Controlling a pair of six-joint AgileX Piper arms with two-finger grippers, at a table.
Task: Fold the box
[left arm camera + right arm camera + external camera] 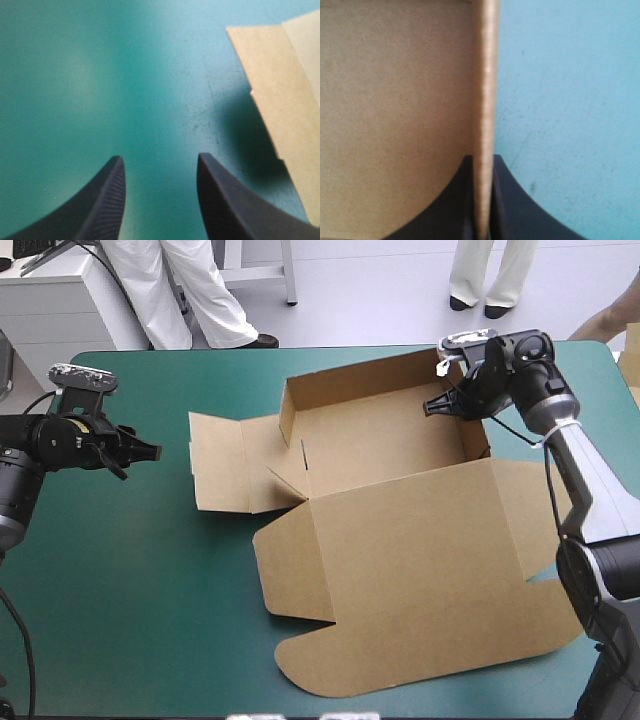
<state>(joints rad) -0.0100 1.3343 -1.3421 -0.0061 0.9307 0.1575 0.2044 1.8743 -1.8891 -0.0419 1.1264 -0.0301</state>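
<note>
Box (400,530), its right wall (485,100) clenched upright by the right gripper (435,407), seemingly for shifting the box, while the left gripper (160,157) is held released over the teal-green cover (150,590).

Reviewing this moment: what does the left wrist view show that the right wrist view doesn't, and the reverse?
Only the left wrist view: the left tool open and empty over bare teal-green cover, a flap of the box off to one side ahead of it. Only the right wrist view: the right tool shut on the box, an upright wall edge-on in its grip. Both: brown board and teal-green cover.
</note>
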